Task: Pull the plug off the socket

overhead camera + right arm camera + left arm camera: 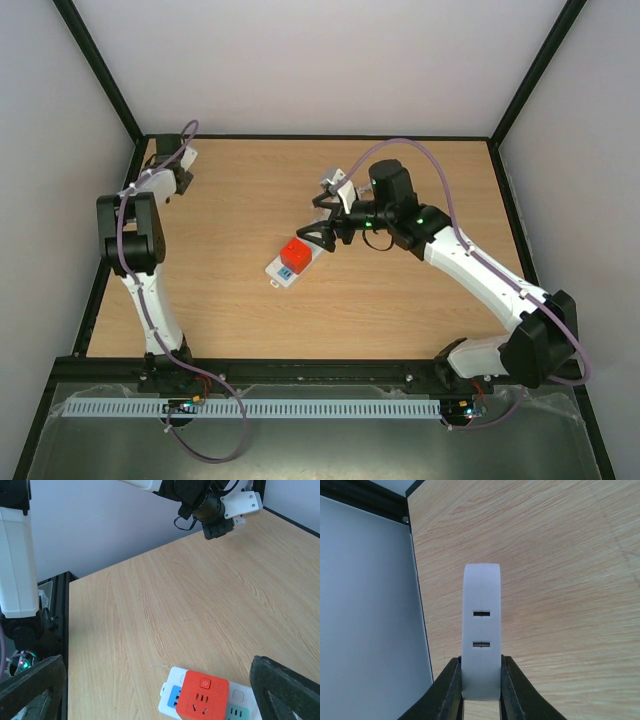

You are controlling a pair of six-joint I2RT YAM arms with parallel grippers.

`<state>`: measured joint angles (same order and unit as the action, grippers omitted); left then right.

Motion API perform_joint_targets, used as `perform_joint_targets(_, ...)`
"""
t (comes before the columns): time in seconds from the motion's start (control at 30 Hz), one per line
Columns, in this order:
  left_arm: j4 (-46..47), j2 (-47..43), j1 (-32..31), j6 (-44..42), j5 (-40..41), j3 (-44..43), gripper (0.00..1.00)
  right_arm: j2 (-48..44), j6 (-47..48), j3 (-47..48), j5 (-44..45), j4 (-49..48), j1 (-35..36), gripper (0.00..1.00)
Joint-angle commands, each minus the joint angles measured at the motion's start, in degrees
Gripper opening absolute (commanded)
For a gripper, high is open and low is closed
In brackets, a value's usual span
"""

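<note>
Shows an early stage, judging by 1 red cube plug (202,696) seated fully on the socket (281,271); leaves gripping the plug and lifting it off to do. Places the socket, a long white strip with blue and green squares on its face, flat and slanted near the middle of the counter (420,310). Sets the right claw (322,238) spread wide close by the plug, contact not discernible. Parks the left claw (481,672) at the far-left corner, jaws narrow against a white slotted piece (481,605) of unclear kind.
</note>
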<state>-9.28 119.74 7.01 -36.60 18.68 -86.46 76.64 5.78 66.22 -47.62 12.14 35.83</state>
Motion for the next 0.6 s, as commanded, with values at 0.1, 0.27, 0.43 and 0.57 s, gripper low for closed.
perform_joint_targets(0.1,6.43,5.26,-0.13,-2.82,6.23,-2.71,0.05,1.09,0.02,-0.65,0.35,-1.55,-0.24,0.98)
perform_joint_targets(0.27,7.40,8.12,-0.39,-2.97,7.12,-2.83,0.11,1.33,0.19,-0.66,0.50,-1.43,-0.29,0.98)
perform_joint_targets(0.43,5.60,8.84,-1.47,-2.50,6.30,-2.93,0.29,1.23,0.48,-0.81,0.59,-1.17,-0.24,0.98)
perform_joint_targets(0.57,3.27,7.62,-2.06,-1.51,4.65,-2.93,0.48,1.12,0.47,-0.76,0.57,-1.15,-0.24,0.98)
